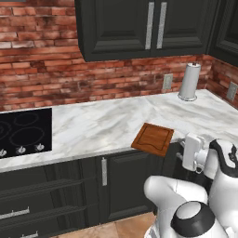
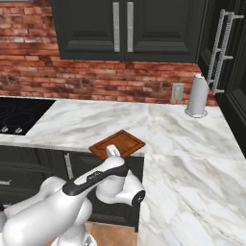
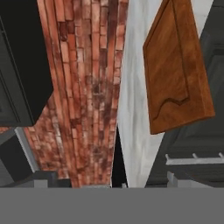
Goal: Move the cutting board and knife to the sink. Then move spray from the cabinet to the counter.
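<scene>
Pincer state couldn't be told; its fingertips weren't distinguishable in the hand view, which was rolled sideways. Arm [image 1: 200, 186] sat folded low in front of the dark base cabinets [image 1: 121, 186], below the worktop's front edge, white hand [image 1: 191, 151] just beside the board's overhanging corner in the left base view; touching or not couldn't be told. Cutting board [image 1: 153, 138] lay flat at the front edge of the worktop [image 1: 102, 125], at the inner corner where the marble turned toward the right run, one corner hanging slightly past the edge. Same board in the right base view [image 2: 117, 144] directly beyond the arm's link [image 2: 96, 180], and in the hand view [image 3: 177, 74] as a reddish-brown slab with its groove visible, lying against the white marble [image 3: 131, 109]. No knife could be made out on or near the board. Black cooktop [image 1: 23, 132] was set into the worktop toward its left end, well apart from the board. Farther back, a white paper towel roll on a holder stood upright near the back right corner of the worktop, beside a wall outlet [image 1: 167, 82] on the brick wall [image 1: 46, 69]. Above, the panelled double-door cabinet [image 1: 148, 25] with long silver handles was closed.
</scene>
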Motion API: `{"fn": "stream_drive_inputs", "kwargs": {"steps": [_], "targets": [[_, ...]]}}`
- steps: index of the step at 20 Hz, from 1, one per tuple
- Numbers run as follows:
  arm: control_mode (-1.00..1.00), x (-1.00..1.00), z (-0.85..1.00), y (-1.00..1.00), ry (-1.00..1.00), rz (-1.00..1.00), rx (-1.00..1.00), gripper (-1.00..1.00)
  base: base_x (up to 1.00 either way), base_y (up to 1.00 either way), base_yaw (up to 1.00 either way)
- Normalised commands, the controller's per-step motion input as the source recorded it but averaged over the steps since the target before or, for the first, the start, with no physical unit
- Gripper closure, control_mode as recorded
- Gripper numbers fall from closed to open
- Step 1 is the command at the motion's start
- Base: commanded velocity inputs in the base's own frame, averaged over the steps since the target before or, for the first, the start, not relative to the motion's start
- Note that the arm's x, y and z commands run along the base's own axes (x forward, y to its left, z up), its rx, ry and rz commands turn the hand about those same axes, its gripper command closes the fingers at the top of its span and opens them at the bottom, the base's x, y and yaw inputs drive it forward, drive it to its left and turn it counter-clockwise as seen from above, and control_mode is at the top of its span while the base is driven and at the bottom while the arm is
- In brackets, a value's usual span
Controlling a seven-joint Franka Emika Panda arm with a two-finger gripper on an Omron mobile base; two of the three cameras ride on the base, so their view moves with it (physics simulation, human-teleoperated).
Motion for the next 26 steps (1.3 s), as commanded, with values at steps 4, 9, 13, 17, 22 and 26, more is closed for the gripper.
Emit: {"fn": "stream_drive_inputs", "kwargs": {"steps": [4, 9, 13, 17, 22, 26], "targets": [[-1.0, 0.2, -0.19, 0.26, -0.04, 0.0, 0.0, -1.0, 0.0, 0.0, 0.0], [-1.0, 0.04, -0.32, 0.14, -0.02, 0.0, -0.01, -1.0, 0.0, 0.0, 0.0], [-1.0, 0.0, -0.27, 0.17, 0.0, 0.0, -0.03, -1.0, 0.0, 0.0, 0.0], [-1.0, 0.02, -0.15, 0.2, 0.0, -0.02, -0.01, -1.0, 0.0, 0.0, 0.0], [-1.0, 0.03, -0.08, 0.23, 0.0, -0.03, 0.0, -1.0, 0.0, 0.0, 0.0], [-1.0, 0.09, -0.04, 0.23, 0.0, -0.03, 0.0, -1.0, 0.0, 0.0, 0.0]]}}
